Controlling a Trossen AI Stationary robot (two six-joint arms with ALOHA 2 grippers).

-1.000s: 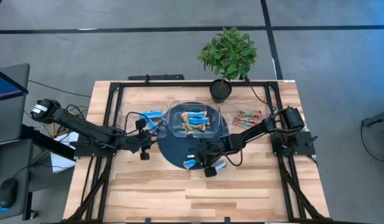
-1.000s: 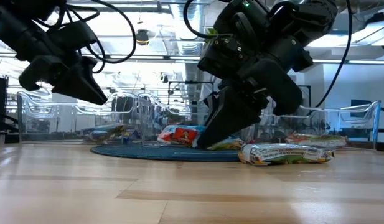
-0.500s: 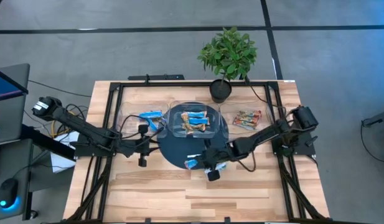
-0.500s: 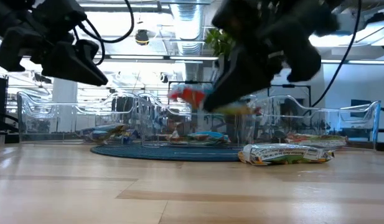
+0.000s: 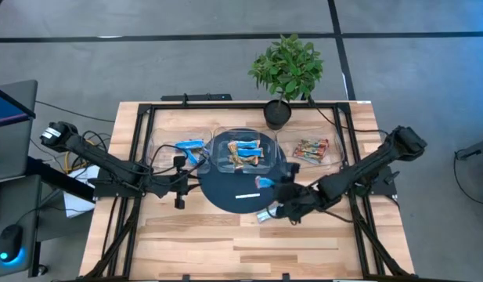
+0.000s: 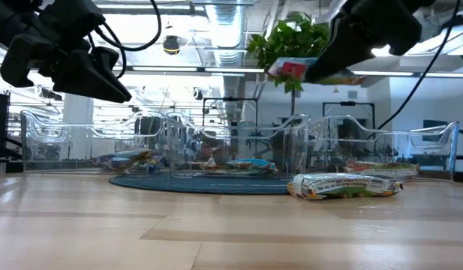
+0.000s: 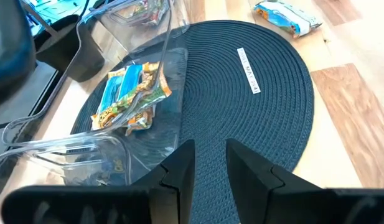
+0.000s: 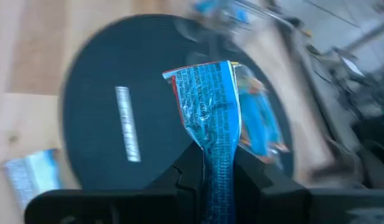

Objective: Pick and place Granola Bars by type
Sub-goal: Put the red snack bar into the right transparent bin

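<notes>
High view is showing the right gripper [image 5: 266,183] pinching a blue bar [image 5: 264,182] aloft over the round mat's [image 5: 225,196] right edge. Sorting is looking partly done: bars are lying in the left bin [image 5: 178,149], middle bin [image 5: 243,153] and right bin [image 5: 311,149], while one loose bar [image 5: 264,215] is waiting on the near table. The left gripper [image 5: 181,182] is idling near the left bin, fingers narrow and empty.

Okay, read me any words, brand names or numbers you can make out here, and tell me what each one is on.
None can be read.
White label strip on the dark round mat: dark print, too small.
Blue granola bar held in the right tool: fine print, blurred.
Bars in the clear tray: lettering not legible.
Bar lying on the table: print too small.
</notes>
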